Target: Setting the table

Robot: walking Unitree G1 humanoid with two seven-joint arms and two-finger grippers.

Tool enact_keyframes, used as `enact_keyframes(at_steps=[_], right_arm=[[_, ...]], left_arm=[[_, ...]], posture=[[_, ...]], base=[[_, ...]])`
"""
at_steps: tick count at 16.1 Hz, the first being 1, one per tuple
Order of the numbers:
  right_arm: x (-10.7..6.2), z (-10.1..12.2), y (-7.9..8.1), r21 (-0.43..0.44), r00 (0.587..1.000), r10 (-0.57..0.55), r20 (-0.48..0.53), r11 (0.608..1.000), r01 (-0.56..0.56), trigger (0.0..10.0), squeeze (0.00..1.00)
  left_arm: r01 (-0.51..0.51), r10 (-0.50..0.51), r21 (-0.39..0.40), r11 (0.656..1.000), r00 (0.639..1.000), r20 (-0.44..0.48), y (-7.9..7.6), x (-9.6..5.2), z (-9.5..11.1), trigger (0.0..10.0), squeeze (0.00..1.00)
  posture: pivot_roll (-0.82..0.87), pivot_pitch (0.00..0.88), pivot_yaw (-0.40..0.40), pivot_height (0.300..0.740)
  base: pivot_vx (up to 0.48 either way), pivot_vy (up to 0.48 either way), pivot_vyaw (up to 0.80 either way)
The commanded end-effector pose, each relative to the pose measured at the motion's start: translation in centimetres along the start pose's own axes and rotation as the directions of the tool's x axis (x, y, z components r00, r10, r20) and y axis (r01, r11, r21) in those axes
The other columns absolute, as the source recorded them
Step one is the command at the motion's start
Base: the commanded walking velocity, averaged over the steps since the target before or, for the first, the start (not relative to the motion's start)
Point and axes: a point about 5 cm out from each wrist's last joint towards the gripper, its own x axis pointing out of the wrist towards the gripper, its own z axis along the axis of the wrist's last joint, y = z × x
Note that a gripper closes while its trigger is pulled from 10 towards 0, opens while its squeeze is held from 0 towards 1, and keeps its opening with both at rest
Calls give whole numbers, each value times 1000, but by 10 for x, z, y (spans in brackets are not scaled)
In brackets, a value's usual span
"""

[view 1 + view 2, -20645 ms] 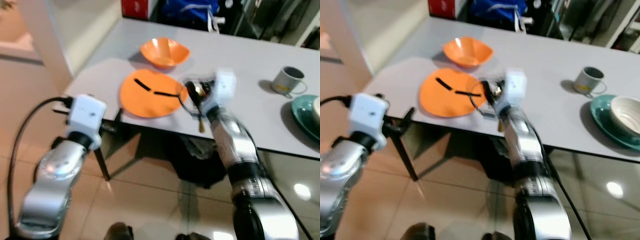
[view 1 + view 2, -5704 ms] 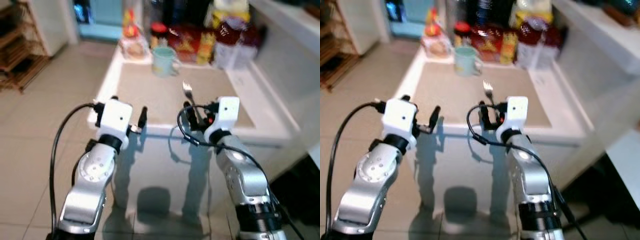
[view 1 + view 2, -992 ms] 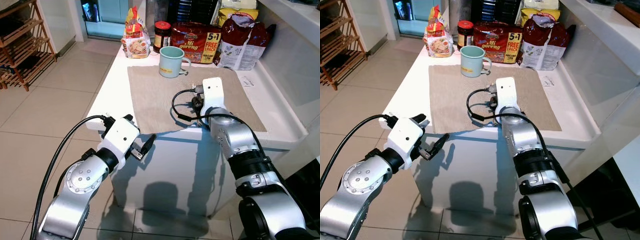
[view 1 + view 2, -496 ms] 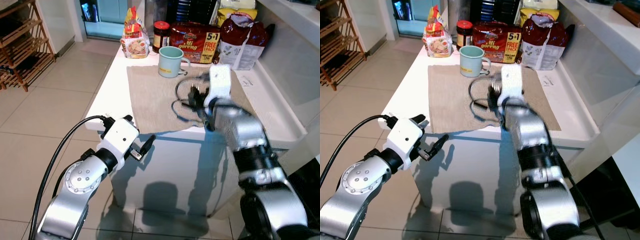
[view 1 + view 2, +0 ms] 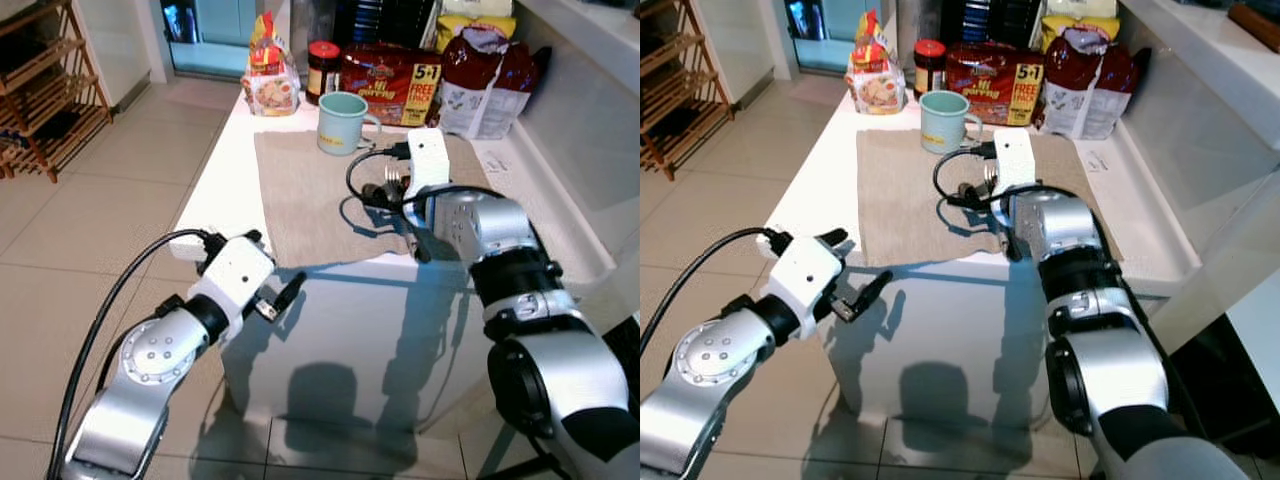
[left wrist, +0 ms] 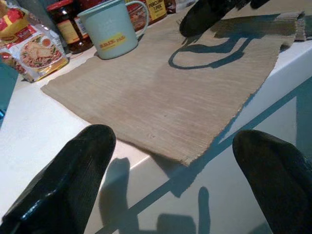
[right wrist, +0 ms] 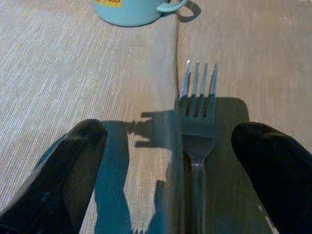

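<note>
Tiled flooring (image 5: 90, 200) is spreading round a white counter (image 5: 225, 190), where a beige placemat (image 5: 310, 200) is marking out the place being laid. Food packets (image 5: 385, 80) and a jar (image 5: 322, 66) are standing along the far edge, clear of the setting. A pale green mug (image 5: 342, 122) is sitting upright on the mat's far side. The right gripper (image 7: 168, 146) is hovering low over the mat with its fingers spread wide, and the fork (image 7: 197, 122) is lying flat between them, tines towards the mug, apparently just set down. The left gripper (image 6: 170, 151) is waiting off the counter's near edge, jaws also parted and holding nothing.
</note>
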Motion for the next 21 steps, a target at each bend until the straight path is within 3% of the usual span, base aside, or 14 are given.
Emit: enact_keyframes(at_steps=[1, 4, 7, 8, 11, 14, 16, 18, 19, 21], right_arm=[[-3, 11, -3, -15, 1000, -12, 12, 1000, 12, 10000, 0], [-10, 15, -20, -23, 999, -34, -9, 999, 34, 10000, 0], [-14, 9, -34, -11, 998, -59, -24, 998, 58, 10000, 0], [-17, 8, -40, 17, 997, -75, -17, 997, 75, 10000, 0], [-21, 5, -44, 23, 996, -80, -23, 996, 81, 10000, 0], [-25, 4, -48, 17, 996, -86, -30, 996, 86, 10000, 0], [-29, 4, -49, 8, 996, -88, -28, 996, 88, 10000, 0], [-31, 3, -50, 5, 995, -92, -28, 996, 92, 10000, 0], [-32, 2, -50, 5, 995, -95, -28, 995, 95, 10000, 0], [-33, 3, -50, 8, 995, -98, -26, 995, 99, 10000, 0]], left_arm=[[10, -10, 8, 1000, 1000, 11, 1, 0, 3, 10000, 0], [5, -5, 44, 999, 1000, 10, 3, 3, 1, 10000, 0], [-102, 102, -4, 995, 987, 121, 21, 23, 22, 10000, 0], [-95, 103, -52, 994, 976, 190, 25, 37, 38, 10000, 0], [-32, 40, -41, 999, 975, 219, 21, 57, 44, 10000, 0], [20, -26, 42, 999, 988, 152, 20, 81, 35, 10000, 0], [-123, 122, 140, 983, 992, 13, 51, 103, 19, 10000, 0], [-142, 150, 179, 974, 988, -36, 64, 110, 14, 10000, 0], [-115, 130, 211, 971, 990, -60, 65, 112, 10, 10000, 0], [-68, 84, 201, 977, 994, -72, 61, 113, 4, 10000, 0]], posture=[[109, 0, -78, 740], [102, 0, -82, 740], [103, 0, -86, 740], [100, 0, -83, 740], [80, 0, -75, 740], [61, 0, -74, 740], [44, 0, -64, 740], [32, 0, -51, 740], [30, 0, -48, 740], [26, 0, -48, 740]], base=[[0, 0, 0], [0, 0, 0], [0, 0, 0], [0, 0, 0], [0, 0, 0], [0, 0, 0], [0, 0, 0], [0, 0, 0], [0, 0, 0], [0, 0, 0]])
